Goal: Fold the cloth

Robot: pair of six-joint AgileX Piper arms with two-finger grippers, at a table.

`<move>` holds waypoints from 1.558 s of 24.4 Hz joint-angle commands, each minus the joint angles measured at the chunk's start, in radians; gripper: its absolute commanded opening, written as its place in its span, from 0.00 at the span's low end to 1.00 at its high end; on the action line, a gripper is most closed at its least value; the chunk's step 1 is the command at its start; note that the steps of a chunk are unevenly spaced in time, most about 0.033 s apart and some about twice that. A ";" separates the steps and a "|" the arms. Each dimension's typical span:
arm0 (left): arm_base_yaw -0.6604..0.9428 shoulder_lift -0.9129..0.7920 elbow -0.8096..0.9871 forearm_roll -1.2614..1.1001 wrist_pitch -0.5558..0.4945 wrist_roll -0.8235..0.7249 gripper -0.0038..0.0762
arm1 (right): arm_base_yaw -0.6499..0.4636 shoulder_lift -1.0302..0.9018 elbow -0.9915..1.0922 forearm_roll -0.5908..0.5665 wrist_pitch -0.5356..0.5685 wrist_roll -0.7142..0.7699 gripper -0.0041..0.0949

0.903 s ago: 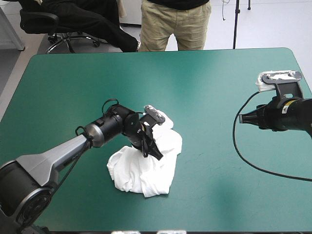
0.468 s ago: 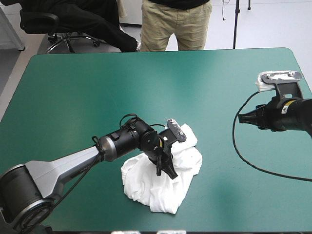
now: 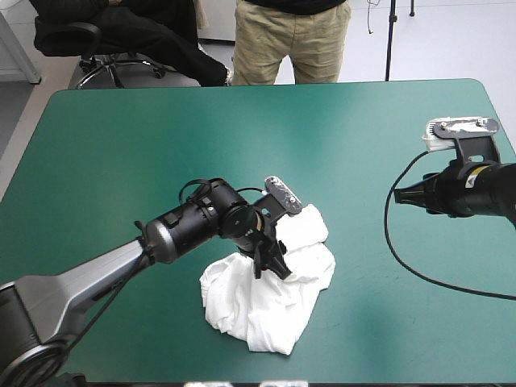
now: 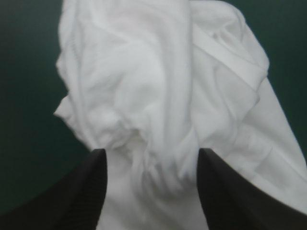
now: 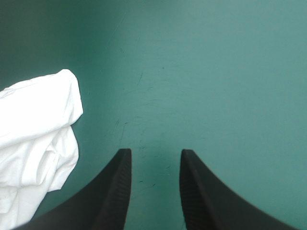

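Folding has not begun, as far as we can judge. The T-shirt (image 3: 266,302) lies as a crumpled white heap on the teal-green table (image 3: 161,137), toward its near edge and a little right of the middle, with no sleeve or hem laid out flat. We see the left gripper (image 4: 148,155) at the middle of the heap. Its black fingers (image 4: 91,191) stand well apart with bunched cloth between them, so the jaws are open and nothing is pinched. The right gripper (image 5: 152,158) hovers over bare cover toward the table's right edge, well apart from the shirt, its jaws likewise spread and empty. We reckon everything remains: spreading the garment flat, then making each fold. We find no containers on the table, so nothing is held in one.
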 commanded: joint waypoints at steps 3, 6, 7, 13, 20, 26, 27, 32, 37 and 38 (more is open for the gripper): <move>-0.003 -0.150 -0.034 0.182 0.179 -0.161 0.57 | -0.009 -0.021 -0.022 -0.002 -0.001 -0.003 0.37; 0.013 -0.193 -0.034 0.223 0.251 -0.216 0.57 | -0.009 -0.021 -0.022 0.011 -0.001 -0.003 0.37; 0.026 -0.204 -0.032 0.218 0.256 -0.222 0.57 | -0.009 -0.021 -0.022 0.013 -0.001 -0.003 0.37; 0.223 -0.234 -0.017 0.144 0.286 -0.197 0.57 | -0.009 -0.023 -0.022 0.022 -0.001 -0.003 0.35; 0.266 -0.231 0.266 -0.015 0.072 -0.180 0.57 | -0.009 -0.023 -0.022 0.022 -0.001 -0.007 0.35; 0.266 -0.152 0.332 -0.013 -0.008 -0.182 0.57 | -0.009 -0.023 -0.022 0.022 -0.001 -0.007 0.34; 0.266 -0.135 0.332 -0.013 -0.014 -0.180 0.57 | -0.009 -0.023 -0.022 0.022 -0.001 -0.007 0.34; 0.266 -0.069 0.332 -0.025 -0.023 -0.150 0.57 | -0.009 -0.023 -0.022 0.022 -0.001 -0.007 0.33; 0.264 -0.021 0.340 -0.096 -0.037 -0.078 0.41 | -0.009 -0.023 -0.022 0.022 -0.001 -0.007 0.32; 0.264 -0.017 0.340 -0.115 -0.037 -0.065 0.34 | -0.009 -0.021 -0.022 0.022 -0.001 -0.010 0.32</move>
